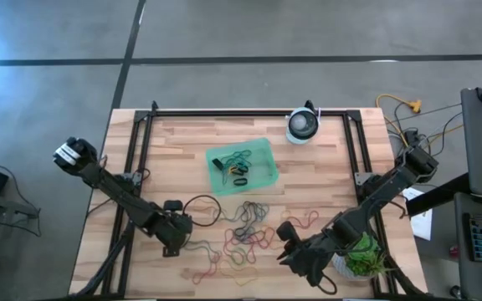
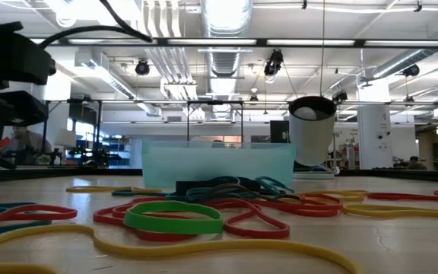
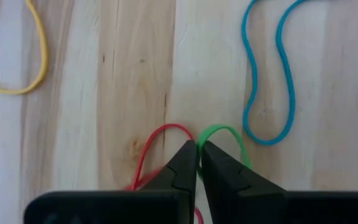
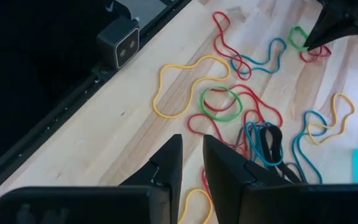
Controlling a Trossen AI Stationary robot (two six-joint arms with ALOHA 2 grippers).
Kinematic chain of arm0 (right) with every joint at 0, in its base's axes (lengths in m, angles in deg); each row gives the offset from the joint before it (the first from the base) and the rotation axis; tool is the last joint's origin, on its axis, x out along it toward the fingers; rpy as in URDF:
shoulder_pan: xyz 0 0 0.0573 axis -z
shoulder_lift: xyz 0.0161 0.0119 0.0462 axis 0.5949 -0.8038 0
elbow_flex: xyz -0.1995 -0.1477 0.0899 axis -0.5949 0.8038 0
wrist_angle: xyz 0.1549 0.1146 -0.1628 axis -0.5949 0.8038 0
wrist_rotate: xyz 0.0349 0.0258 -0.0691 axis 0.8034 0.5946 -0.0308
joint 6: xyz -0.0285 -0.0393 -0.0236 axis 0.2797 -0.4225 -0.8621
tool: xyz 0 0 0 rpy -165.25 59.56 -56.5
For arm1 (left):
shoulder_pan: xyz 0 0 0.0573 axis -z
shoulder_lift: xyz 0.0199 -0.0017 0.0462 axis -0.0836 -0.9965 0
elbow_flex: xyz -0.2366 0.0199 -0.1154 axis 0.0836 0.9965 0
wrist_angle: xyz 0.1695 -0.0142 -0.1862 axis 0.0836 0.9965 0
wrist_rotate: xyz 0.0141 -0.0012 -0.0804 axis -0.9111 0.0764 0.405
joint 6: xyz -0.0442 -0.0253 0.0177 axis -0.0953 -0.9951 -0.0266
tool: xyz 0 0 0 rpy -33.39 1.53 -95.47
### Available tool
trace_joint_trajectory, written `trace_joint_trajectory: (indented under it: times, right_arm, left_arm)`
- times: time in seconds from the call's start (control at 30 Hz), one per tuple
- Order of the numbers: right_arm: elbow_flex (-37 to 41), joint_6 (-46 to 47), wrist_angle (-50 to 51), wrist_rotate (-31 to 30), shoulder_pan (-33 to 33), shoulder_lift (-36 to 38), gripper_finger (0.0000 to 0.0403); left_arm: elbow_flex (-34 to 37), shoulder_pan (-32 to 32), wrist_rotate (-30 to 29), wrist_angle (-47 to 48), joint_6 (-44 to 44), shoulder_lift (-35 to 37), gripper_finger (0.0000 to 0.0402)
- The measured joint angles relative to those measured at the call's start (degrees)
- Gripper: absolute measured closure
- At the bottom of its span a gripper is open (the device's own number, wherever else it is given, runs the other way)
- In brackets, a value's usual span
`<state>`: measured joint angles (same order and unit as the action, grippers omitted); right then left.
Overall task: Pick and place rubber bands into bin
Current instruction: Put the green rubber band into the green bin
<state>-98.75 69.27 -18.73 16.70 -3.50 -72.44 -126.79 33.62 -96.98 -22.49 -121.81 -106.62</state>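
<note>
Wood table [image 1: 325,180], black rail frame round it. Green bin [image 1: 262,150] mid-far, few bands inside. Round white device [image 1: 302,125] far right of bin, plant [image 1: 365,255] near right. Rubber bands [image 1: 249,226] litter near half. Left gripper [image 3: 197,149] pinched shut on green band, near-left. Right gripper [image 4: 192,149] hovers near-right, fingers slightly apart, nothing held.
</note>
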Motion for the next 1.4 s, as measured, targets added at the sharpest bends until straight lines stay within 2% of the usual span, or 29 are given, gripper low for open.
trace_joint_trajectory:
  times: [0.17,0.37,0.47,0.63,0.77,0.97,1.2,1.4]
  right_arm:
    - [0.02,0.00,0.00,0.00,0.00,0.00,0.0344]
    - [0.02,0.00,0.02,0.00,0.02,0.00,0.0344]
    - [0.02,-0.01,0.01,-0.05,0.02,0.00,0.0344]
    - [0.02,0.18,0.41,-2.59,0.01,0.00,0.0344]
    - [0.02,0.96,1.14,-3.23,0.04,0.00,0.0344]
    - [0.12,1.09,1.72,-4.62,0.02,0.00,0.0344]
    - [0.87,2.73,1.76,-4.66,0.02,0.00,0.0344]
    - [1.16,2.93,1.75,-4.66,0.02,0.00,0.0344]
  left_arm:
    - [-2.71,-0.04,-0.52,3.00,1.26,1.82,0.0394]
    - [-6.46,-0.04,-4.91,3.01,10.36,4.05,0.0394]
    - [-8.21,-0.19,-11.15,2.98,16.99,4.74,0.0394]
    - [-10.03,-1.52,-26.53,2.21,27.72,4.99,0.0394]
    - [-10.19,-4.30,-32.48,-2.78,36.67,5.01,0.0394]
    - [-9.89,-11.04,-32.72,-11.03,46.85,5.00,0.0394]
    - [-9.84,-20.37,-32.55,-14.60,54.18,5.01,0.0394]
    - [-9.82,-29.16,-27.43,-16.23,56.91,5.01,0.0394]
